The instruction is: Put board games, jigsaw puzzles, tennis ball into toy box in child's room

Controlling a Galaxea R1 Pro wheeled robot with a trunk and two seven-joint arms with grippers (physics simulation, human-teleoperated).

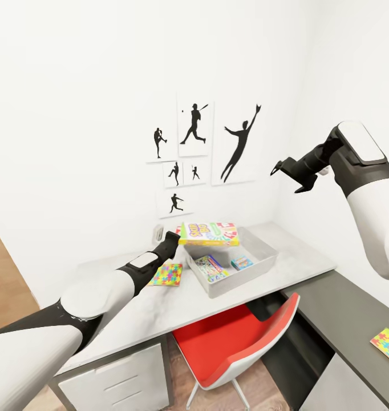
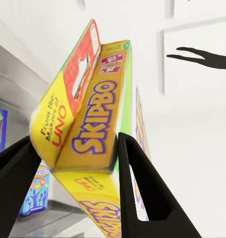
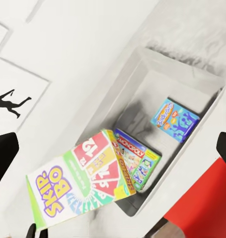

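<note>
- Left puzzle: flat on the table, just left of the box; not yet stowed.
- Left gripper: clamped on the Skip-Bo game, fingers on either side of its edge; the game hangs tilted over the box's far-left rim, not released.
- Box holds two items: Monopoly game at left, small blue game at right (so two board games look done, the third is near).
- Right gripper: raised near the wall, fingers apart, nothing held.
- Second puzzle: on the dark desk, far right, still out.
- Tennis ball: cannot locate.
</note>
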